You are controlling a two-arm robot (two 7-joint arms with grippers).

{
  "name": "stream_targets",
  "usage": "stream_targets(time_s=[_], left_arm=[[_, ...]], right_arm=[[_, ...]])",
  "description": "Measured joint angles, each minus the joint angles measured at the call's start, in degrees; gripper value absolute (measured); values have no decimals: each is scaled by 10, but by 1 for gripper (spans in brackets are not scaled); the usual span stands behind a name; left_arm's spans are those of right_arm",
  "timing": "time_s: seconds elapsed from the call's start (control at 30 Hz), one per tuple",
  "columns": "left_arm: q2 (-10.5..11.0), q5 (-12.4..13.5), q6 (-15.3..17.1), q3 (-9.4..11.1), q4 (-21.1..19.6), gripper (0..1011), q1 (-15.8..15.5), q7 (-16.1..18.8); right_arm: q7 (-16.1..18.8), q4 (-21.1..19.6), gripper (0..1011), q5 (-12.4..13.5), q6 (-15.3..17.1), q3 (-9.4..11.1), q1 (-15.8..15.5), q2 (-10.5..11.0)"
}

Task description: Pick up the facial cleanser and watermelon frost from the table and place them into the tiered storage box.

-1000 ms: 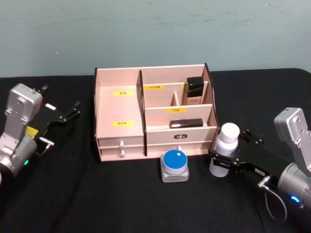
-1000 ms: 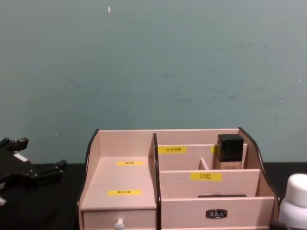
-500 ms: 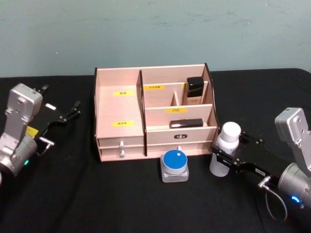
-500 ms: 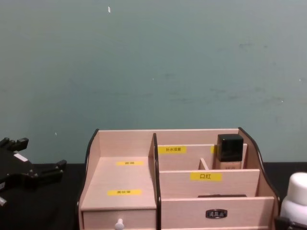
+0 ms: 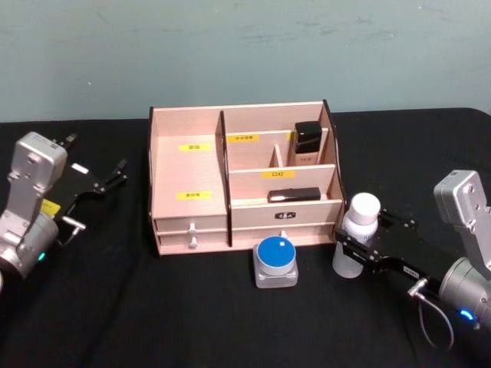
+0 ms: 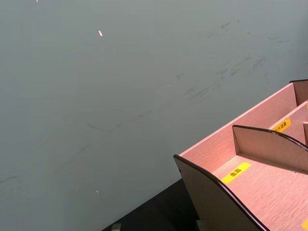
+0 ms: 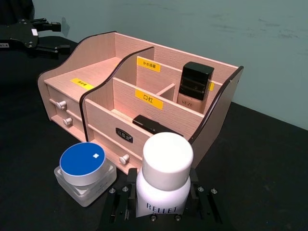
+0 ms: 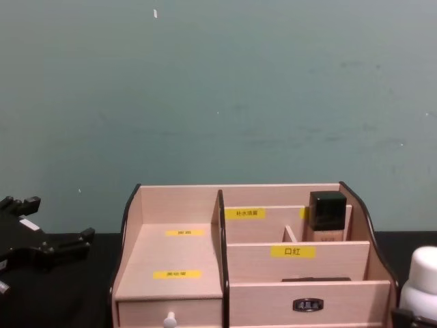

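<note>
1. Head view: your right claw (image 5: 354, 249) is clenched on the facial cleanser (image 5: 359, 224), around the upper middle of its body. The bottle is upright, just beside the right side wall of the tiered storage box (image 5: 173, 172). I can't tell whether its base is off the tabletop (image 5: 192, 322). The watermelon frost (image 5: 276, 261) sits in front of the drawers, near the bottle on its left. Your left claw (image 5: 107, 178) is released and parked well left of the box.
2. Left wrist view: the box's left bay (image 6: 269, 187) is bare, so that's your open room.
3. Right wrist view: the fingers (image 7: 121, 192) flank the bottle below the cap. Lift straight up first, because the dark curved side edge (image 7: 219, 103) is close. The black-capped bottle (image 7: 195, 86) fills the back right slot, so don't aim there.
4. Chest view: the cleanser's cap (image 8: 422, 263) sits lower than the top of the side wall. Clear that edge before you traverse left.
</note>
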Motion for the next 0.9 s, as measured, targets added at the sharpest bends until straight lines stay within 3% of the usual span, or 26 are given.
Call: stream_targets(time_s=[0.23, 0.53, 0.7, 0.9], left_arm=[[0, 0, 0, 0, 0, 1010, 0, 0], [0, 0, 0, 0, 0, 1010, 0, 0], [0, 0, 0, 0, 0, 1009, 0, 0], [0, 0, 0, 0, 0, 1010, 0, 0]], right_arm=[[18, -16, 607, 7, 1, 11, -5, -1], [38, -75, 607, 26, 30, 22, -2, 13], [46, -97, 607, 36, 41, 18, 19, 15], [51, -102, 607, 39, 58, -10, 82, 5]])
